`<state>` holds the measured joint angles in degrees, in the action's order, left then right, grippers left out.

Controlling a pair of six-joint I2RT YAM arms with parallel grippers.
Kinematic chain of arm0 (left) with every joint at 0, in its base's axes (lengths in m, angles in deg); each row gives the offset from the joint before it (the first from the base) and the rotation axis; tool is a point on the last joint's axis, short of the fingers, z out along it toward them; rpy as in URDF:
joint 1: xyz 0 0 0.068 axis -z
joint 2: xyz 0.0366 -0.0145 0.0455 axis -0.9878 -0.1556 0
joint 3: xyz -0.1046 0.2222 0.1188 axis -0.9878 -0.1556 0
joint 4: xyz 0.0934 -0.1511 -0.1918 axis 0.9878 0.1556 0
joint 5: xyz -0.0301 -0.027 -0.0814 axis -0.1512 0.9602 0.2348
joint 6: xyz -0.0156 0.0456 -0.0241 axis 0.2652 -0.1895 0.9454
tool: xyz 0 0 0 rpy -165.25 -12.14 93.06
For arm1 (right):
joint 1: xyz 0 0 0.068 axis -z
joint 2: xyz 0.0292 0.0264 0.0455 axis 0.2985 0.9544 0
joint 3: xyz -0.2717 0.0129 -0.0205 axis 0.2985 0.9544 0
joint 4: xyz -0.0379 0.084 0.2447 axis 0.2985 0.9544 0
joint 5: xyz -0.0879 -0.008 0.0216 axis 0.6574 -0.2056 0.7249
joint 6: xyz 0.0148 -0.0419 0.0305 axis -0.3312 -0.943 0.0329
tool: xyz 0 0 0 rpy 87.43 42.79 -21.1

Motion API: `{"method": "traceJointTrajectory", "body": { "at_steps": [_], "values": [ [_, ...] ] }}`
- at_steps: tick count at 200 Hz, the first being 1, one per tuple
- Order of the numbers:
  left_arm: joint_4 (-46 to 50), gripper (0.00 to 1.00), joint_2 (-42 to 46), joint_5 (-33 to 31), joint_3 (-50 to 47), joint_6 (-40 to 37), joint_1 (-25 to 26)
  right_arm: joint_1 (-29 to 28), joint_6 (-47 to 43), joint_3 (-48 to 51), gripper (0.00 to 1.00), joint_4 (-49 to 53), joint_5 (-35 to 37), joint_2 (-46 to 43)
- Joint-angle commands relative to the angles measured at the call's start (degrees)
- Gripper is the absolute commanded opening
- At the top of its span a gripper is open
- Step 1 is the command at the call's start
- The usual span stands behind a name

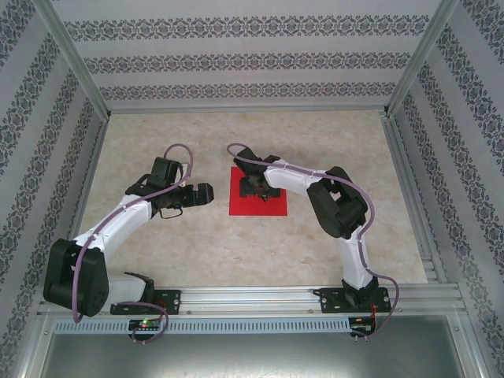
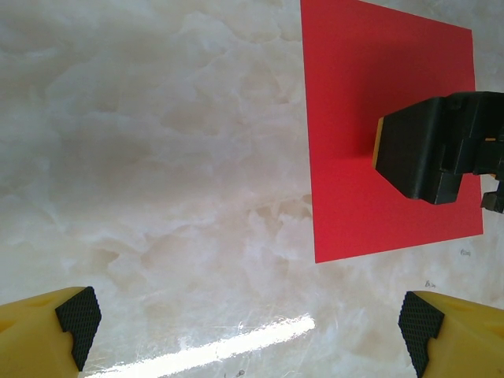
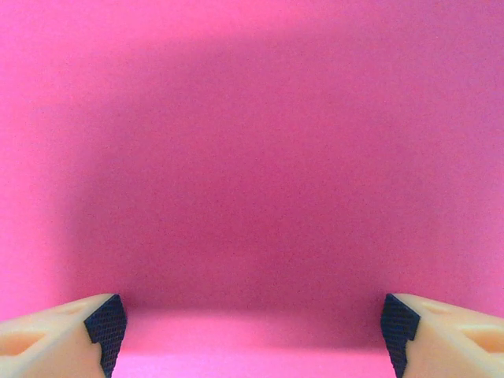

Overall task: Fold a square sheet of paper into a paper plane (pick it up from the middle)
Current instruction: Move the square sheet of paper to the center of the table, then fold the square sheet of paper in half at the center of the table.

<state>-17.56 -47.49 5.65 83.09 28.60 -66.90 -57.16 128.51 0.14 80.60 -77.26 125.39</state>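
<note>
Table [image 1: 197, 244]: marble-look top, the square sheet of paper [image 1: 240, 203] is laid flat and unfolded near its centre; no crease is seen, so folding is judged not yet begun. Right arm [image 1: 339, 205] is bent inward so that the right gripper [image 3: 252, 327] is set over the sheet's middle, as the pickup requires. Its jaws are spread wide, nothing grasped; pad [image 3: 106, 323] contact with the paper cannot be told. Left gripper [image 2: 248, 319] is held fully released over bare table just beside the sheet's left edge, presumably parked to assist.
</note>
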Motion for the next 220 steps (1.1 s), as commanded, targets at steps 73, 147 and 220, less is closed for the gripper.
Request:
{"method": "traceJointTrajectory", "body": {
  "at_steps": [73,147,220],
  "values": [
    [-1.0,1.00,-1.1,3.3,-0.1,0.9,-0.3,-1.9,0.2,3.2,0.87,0.8,-0.5,-5.7],
    [-0.6,1.00,0.1,4.6,0.0,0.7,-0.5,-1.6,4.4,2.1,0.89,0.2,1.3,-2.4],
    [-0.9,1.00,-0.5,5.1,-0.1,0.3,-0.7,-1.8,2.5,-2.7,0.87,1.7,1.5,1.5]
  ]
}}
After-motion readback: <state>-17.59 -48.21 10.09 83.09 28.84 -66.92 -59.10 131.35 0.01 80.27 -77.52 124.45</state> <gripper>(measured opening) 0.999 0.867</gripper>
